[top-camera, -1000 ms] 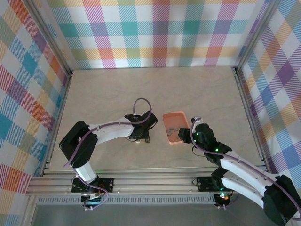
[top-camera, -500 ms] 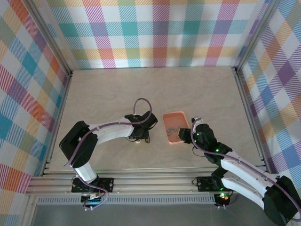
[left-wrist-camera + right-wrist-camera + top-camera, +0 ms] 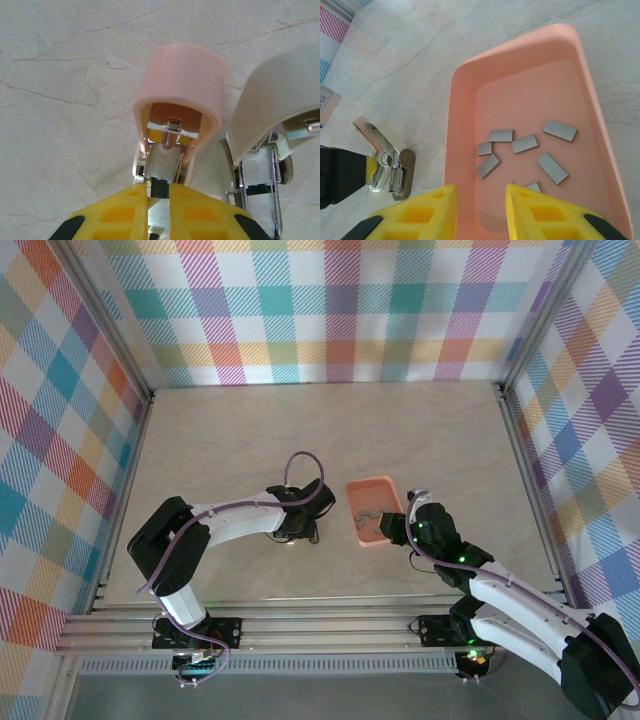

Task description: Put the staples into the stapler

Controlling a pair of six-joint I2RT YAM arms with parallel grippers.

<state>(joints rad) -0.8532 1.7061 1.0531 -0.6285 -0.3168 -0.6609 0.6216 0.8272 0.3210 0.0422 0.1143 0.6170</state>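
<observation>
Near edge of table point(image 3: 250, 440), a little left of middle: left hand point(image 3: 159, 202), fingers point(image 3: 120, 217) drawn almost together, apparently pinched on the rear of the pink stapler point(image 3: 180, 85). Contact itself partly hidden beneath the pads. Pink lid hinged up, rail exposed. Just beside it, to its right in the left wrist view: stapler point(image 3: 272, 100), pale top likewise swung up, grey channel open below. Contents of that channel: cannot tell.

Right of middle, about the same depth: right hand point(image 3: 480, 212), partly open, nothing held, poised over the near rim of the tray point(image 3: 457, 120). Tray nearer the table's near edge than the far one, apart from both staplers.

Farther in, on the tray floor: staples point(image 3: 520, 145), about seven short grey strips, flat, loosely scattered, a few touching at corners.

Judged step: pick-up, not yet loading. Stapler open and ready, no strip lifted.

Next move, as a guess: lower right hand onto one isolated strip, fingertips down to the tray floor and clear of the rim, then close across its narrow width. Thin, flat, likely slippery. After that, carry left to the open channel.

Worth noting: left hand seemingly on the pink one, so risk of the unheld stapler sliding during insertion.
</observation>
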